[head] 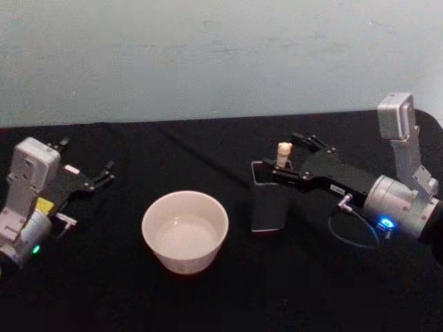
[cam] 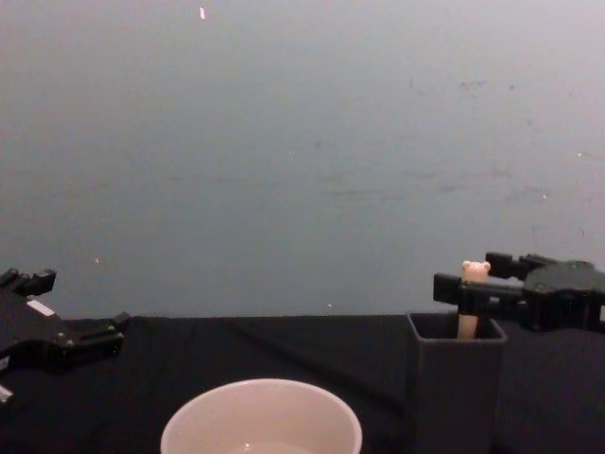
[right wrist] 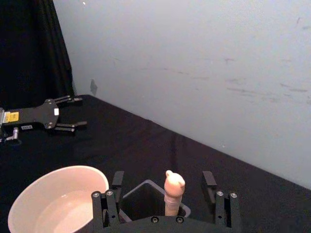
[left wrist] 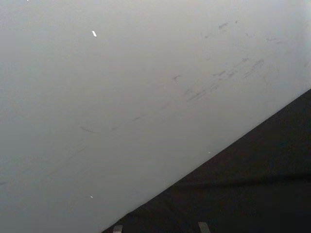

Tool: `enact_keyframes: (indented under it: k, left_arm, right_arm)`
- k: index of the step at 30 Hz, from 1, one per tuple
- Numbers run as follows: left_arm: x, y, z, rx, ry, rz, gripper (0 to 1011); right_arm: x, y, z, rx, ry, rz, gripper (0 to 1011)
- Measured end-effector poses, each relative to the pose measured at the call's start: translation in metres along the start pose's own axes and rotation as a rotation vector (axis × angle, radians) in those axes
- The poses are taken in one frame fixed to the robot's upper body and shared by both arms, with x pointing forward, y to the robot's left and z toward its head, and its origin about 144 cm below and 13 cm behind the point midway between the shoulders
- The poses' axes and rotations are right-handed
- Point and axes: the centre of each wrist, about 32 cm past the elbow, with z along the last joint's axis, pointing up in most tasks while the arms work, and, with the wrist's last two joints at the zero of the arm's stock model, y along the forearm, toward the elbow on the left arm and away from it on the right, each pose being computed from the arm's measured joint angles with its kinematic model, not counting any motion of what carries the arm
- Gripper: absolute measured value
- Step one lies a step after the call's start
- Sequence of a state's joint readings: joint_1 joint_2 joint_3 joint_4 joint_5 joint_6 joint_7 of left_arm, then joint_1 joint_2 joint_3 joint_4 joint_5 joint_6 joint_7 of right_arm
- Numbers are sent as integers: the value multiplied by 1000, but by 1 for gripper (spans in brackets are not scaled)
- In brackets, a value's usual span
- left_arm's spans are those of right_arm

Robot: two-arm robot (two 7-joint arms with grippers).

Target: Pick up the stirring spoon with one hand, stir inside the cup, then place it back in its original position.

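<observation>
Your spoon (head: 284, 153) stands upright in the holder (head: 268, 205), with the pale bear-head top (right wrist: 174, 186) and a short length of the handle showing above the rim. In the chest view the beige top (cam: 472, 281) stands well above the holder's (cam: 456, 388) far edge.

Your right gripper (head: 293, 160) sits over the holder's mouth, reaching in from the right. Its fingers (right wrist: 116, 180) are spread, one on each side of the spoon's top and apart from it; nothing is grasped. In the right wrist view the spoon's top stands midway between the two fingers, with the holder's (right wrist: 146, 195) opening below.

The cup (head: 185, 231) rests just left of the holder on the black table (head: 311, 290), upright, with a little clear liquid in the bottom. The right wrist view shows its rim (right wrist: 53, 172) beside the holder, not touching.

Your left gripper (head: 104, 173) is parked at the table's left side, well apart from the cup, its fingers spread and holding nothing. A yellow label (right wrist: 11, 116) sits on its body, but you cannot read its writing. A white tag (head: 71, 169) there is likewise unreadable.

The pale wall (cam: 302, 151) stands behind the table.
</observation>
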State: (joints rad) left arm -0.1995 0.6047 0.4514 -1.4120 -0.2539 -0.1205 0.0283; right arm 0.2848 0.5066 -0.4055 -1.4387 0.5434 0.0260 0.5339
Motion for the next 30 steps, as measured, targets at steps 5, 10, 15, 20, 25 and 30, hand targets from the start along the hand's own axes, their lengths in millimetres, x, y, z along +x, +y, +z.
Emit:
enact_keyframes:
  k: [5, 10, 15, 20, 25, 30]
  left_arm:
    - [0, 0, 0, 0, 0, 0, 1001]
    - [0, 0, 0, 0, 0, 0, 1001]
    - [0, 0, 0, 0, 0, 0, 1001]
    - [0, 0, 0, 0, 0, 0, 1002]
    - [0, 0, 0, 0, 0, 0, 1001]
    - [0, 0, 0, 0, 0, 0, 1001]
  right_arm:
    - [-2, -2, 5, 58, -20, -20, 1002]
    - [-7, -5, 12, 166, -48, -69, 1003]
    - [-16, -8, 15, 268, -115, -191, 1003]
    - [-28, -6, 9, 308, -207, -392, 1002]
    - [-35, -1, -7, 241, -255, -576, 1002]
    - [-37, 0, -25, 130, -250, -618, 1003]
